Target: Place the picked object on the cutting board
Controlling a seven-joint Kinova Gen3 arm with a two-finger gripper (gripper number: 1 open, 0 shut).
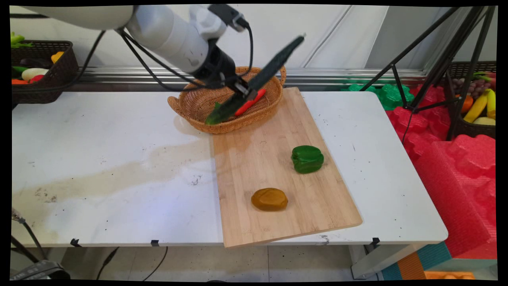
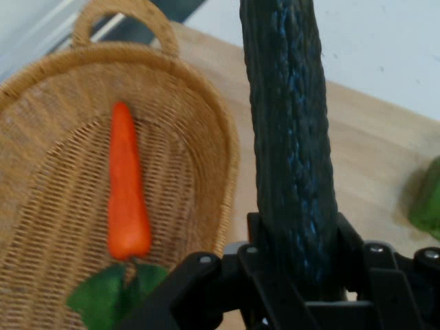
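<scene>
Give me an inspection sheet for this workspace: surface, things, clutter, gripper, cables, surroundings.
Surface: white table with brownish stains and dark specks; long wooden cutting board overhangs the near edge.
Things: dark green cucumber held tilted over the oval wicker basket; orange carrot with green leaves lies in the basket; green bell pepper and brown potato sit apart on the board.
Clutter: nothing seen.
Gripper: black two-finger gripper shut on the cucumber.
Cables: black cables hang from the arm.
Surroundings: produce baskets left and right, black tripod, red foam.
</scene>
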